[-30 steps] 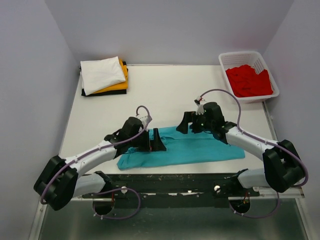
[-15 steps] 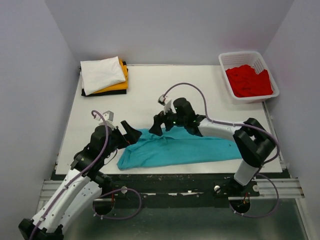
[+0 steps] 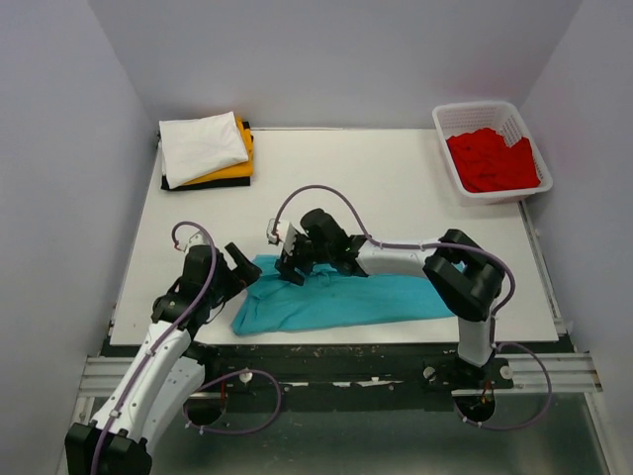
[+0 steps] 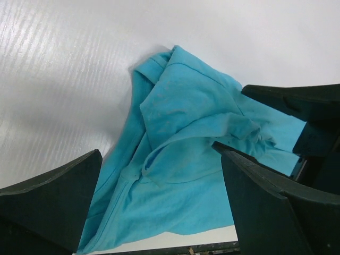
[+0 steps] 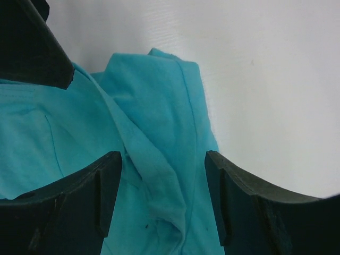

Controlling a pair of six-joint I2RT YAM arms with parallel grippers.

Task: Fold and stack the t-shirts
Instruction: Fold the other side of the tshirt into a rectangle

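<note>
The teal t-shirt (image 3: 356, 297) lies as a long, rumpled strip along the table's near edge. Its left end is bunched into folds. My left gripper (image 3: 242, 267) is open just left of that end, and the cloth (image 4: 180, 133) shows between its fingers. My right gripper (image 3: 291, 263) reaches far left and is open over the shirt's upper left part, with a raised fold (image 5: 154, 159) between its fingers. A stack of white (image 3: 203, 145), orange-yellow (image 3: 237, 170) and black (image 3: 198, 184) shirts sits at the back left. A red shirt (image 3: 490, 160) fills the basket.
The white lattice basket (image 3: 475, 114) stands at the back right corner. The table's near edge (image 3: 396, 336) runs just below the teal shirt. The right gripper's fingers (image 4: 297, 106) show in the left wrist view, close to the left gripper.
The right arm has stretched further left along the shirt. The left arm has pulled back and left, its gripper now at the shirt's left end. The shirt's left end has bunched up.
</note>
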